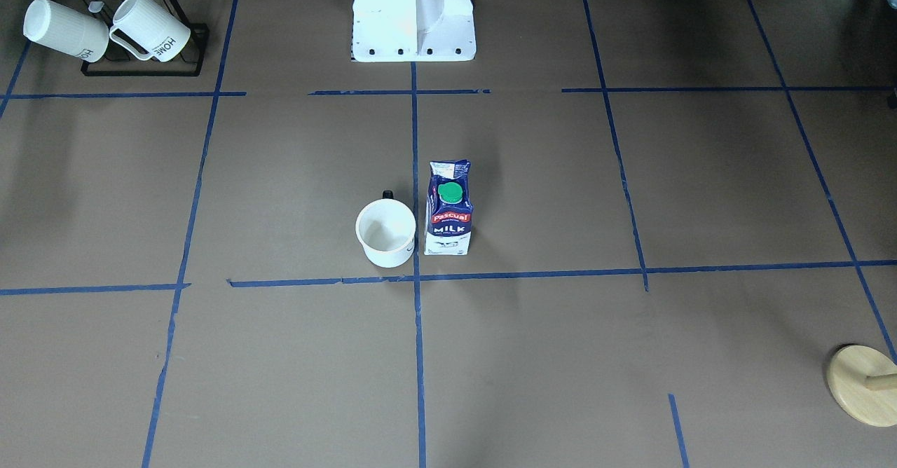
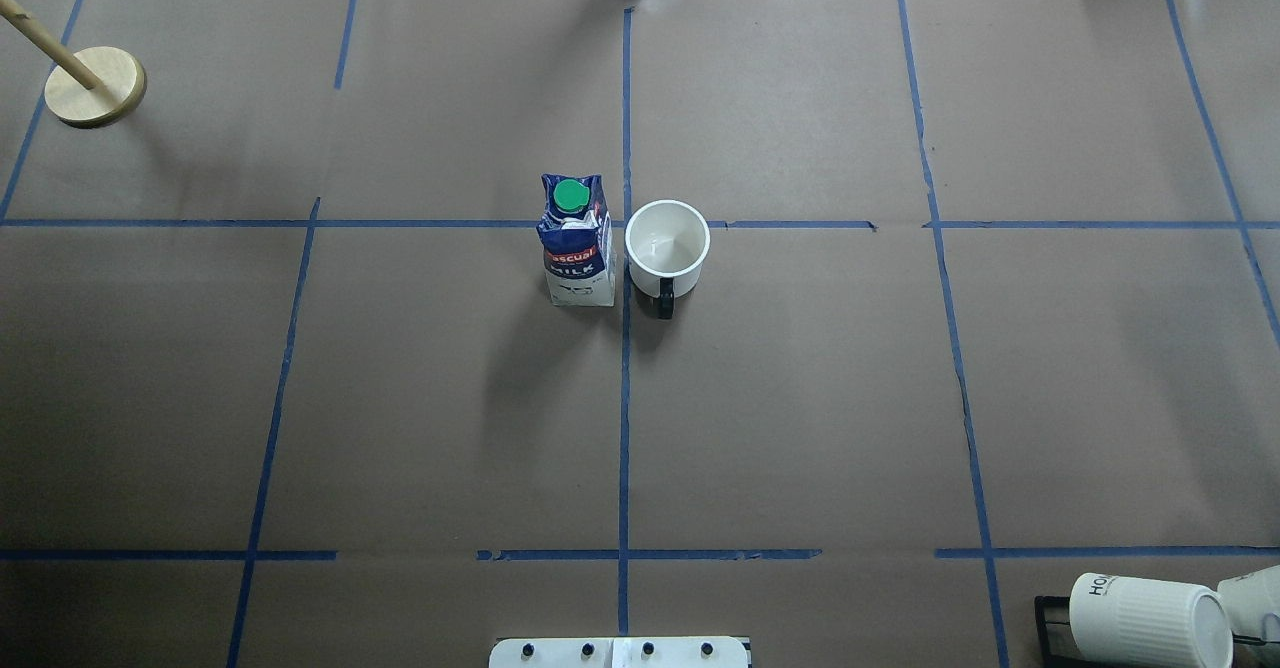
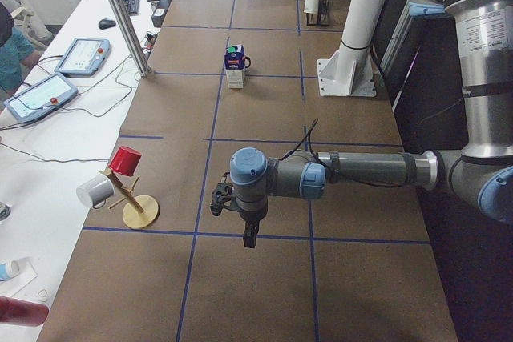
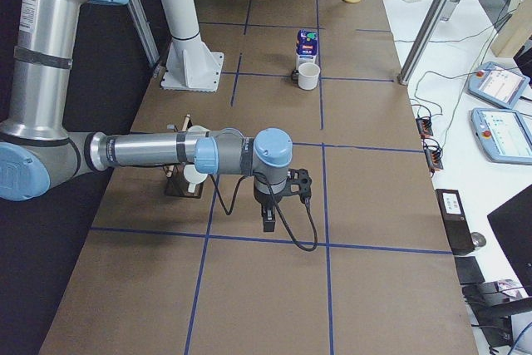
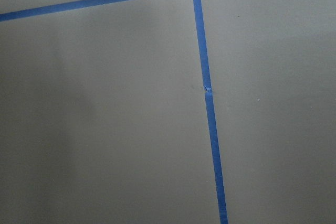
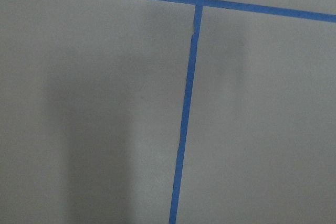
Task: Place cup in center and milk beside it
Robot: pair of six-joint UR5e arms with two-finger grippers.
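The cup (image 1: 385,233), a smooth white mug with a small black handle, stands upright just beside the center tape crossing (image 1: 418,277); it also shows in the overhead view (image 2: 667,238). The milk (image 1: 448,209), a blue and white carton with a green cap, stands upright right next to it across the tape line, as the overhead view (image 2: 577,243) shows. Both arms are far from them. My left gripper (image 3: 247,234) hangs empty over the paper in the exterior left view; my right gripper (image 4: 270,220) does the same in the exterior right view. I cannot tell whether either is open or shut.
A black rack (image 1: 144,69) with two ribbed "HOME" mugs (image 1: 151,28) stands at the table corner on my right. A wooden peg stand (image 2: 95,85) is at the far left; it carries a red cup (image 3: 125,160). The white robot base (image 1: 413,12) stands at the robot's edge.
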